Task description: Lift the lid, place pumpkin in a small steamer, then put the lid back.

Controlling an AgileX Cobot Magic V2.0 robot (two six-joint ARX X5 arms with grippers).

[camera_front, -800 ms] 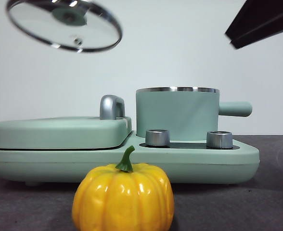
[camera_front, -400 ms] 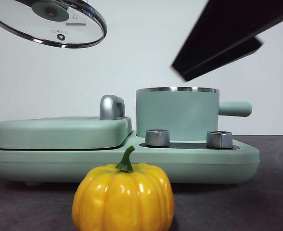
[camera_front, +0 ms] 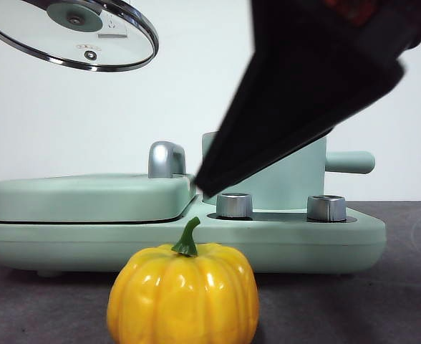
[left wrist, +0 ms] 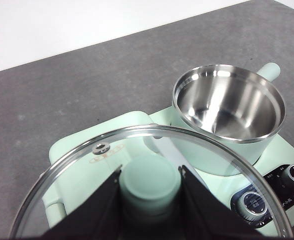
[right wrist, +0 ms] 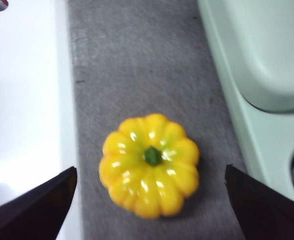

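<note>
Lid (camera_front: 71,34) is held aloft by its knob in the closed left hand (left wrist: 150,186). Right hand (right wrist: 149,200), jaws spread wide, is positioned above pumpkin (right wrist: 149,164) on desk (right wrist: 137,65); small steamer (left wrist: 229,107) is uncovered.

The lid (camera_front: 71,34) hangs tilted at upper left; a dark tool (camera_front: 303,93) crosses the small steamer (camera_front: 296,179); the pumpkin (camera_front: 183,294) sits in front.

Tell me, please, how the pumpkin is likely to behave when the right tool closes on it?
The pumpkin looks glossy and hard, so it may slip between the jaws of the open right tool above it. Its rounded, ribbed sides could let it rotate or squirt out. It sits upright on the table, stem up, so it probably won't roll beforehand.
</note>
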